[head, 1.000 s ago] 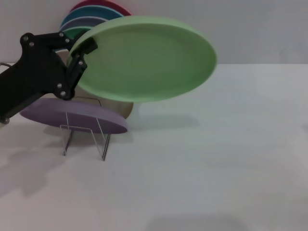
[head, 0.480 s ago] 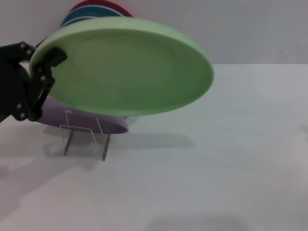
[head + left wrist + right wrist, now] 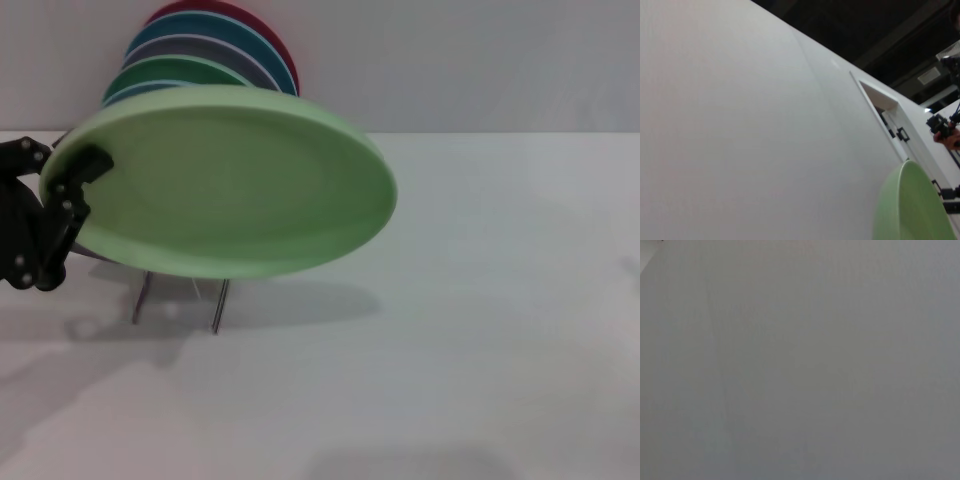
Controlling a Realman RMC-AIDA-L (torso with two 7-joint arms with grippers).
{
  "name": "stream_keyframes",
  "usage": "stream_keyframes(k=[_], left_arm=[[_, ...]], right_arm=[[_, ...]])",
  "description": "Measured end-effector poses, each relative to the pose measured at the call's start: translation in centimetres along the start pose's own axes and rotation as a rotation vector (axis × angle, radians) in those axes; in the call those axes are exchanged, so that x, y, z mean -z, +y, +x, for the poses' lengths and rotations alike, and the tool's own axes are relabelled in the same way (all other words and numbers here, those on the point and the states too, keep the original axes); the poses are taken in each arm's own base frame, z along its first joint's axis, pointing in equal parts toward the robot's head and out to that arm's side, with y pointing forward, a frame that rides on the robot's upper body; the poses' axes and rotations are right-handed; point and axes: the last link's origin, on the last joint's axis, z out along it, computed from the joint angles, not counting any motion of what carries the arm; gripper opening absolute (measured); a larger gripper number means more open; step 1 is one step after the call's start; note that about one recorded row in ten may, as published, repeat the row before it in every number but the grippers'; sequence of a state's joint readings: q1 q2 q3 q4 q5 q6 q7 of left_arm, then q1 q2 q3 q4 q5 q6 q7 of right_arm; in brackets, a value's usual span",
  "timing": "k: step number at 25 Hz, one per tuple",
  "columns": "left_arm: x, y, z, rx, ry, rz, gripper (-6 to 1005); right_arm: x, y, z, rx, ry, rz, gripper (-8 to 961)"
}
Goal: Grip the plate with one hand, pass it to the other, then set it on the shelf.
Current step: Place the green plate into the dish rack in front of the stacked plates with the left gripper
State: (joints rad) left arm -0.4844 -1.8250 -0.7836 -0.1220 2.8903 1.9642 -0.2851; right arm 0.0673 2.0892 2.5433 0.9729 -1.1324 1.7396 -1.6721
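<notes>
Table: a plain white tabletop (image 3: 450, 380) fills the near part of the head view; soft shadows lie on it under the plate and at the near left.

Left gripper: the black left gripper (image 3: 78, 185) sits at the left edge of the head view, above the table. Its thin fingers are clamped on the left rim of the plate, one finger (image 3: 90, 162) lying over the top face of the rim.

Plate: the pale mint-green plate (image 3: 225, 185) is held in the air by that rim, lying nearly flat with its top face tipped a little toward the camera. It hangs over the rack and hides most of it. In the left wrist view a curved slice of its green rim (image 3: 912, 210) shows against a white wall.

Shelf: the thin silvery wire rack (image 3: 215, 305) stands on the table just under and behind the plate; only two wire legs show below the plate's near edge. The plate does not visibly touch the wires.

Other plates: behind the held plate, a row of plates stands on edge in the rack, leaning back: an emerald-green plate (image 3: 175, 72), a grey-lavender one (image 3: 210, 47), a teal-blue one (image 3: 200, 25) and a dark red one (image 3: 275, 45) farthest back.

Right gripper: not seen in any view; the right wrist view shows only a blank grey surface.

Wall: a pale grey wall (image 3: 480, 60) closes the scene behind the table.
</notes>
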Motion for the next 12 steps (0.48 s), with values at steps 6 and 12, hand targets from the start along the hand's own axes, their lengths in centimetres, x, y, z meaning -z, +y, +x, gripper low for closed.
stream_keyframes(k=[6,12], left_arm=[[-0.1,0.4,-0.9,-0.014,-0.045,0.001,121],[-0.5,0.2,-1.7,-0.032,-0.089,0.0,123]], right_arm=[[0.0,0.0,0.1,0.001,-0.001,0.001,608],[-0.2,-0.1,0.0,0.003,-0.003,-0.002,608]])
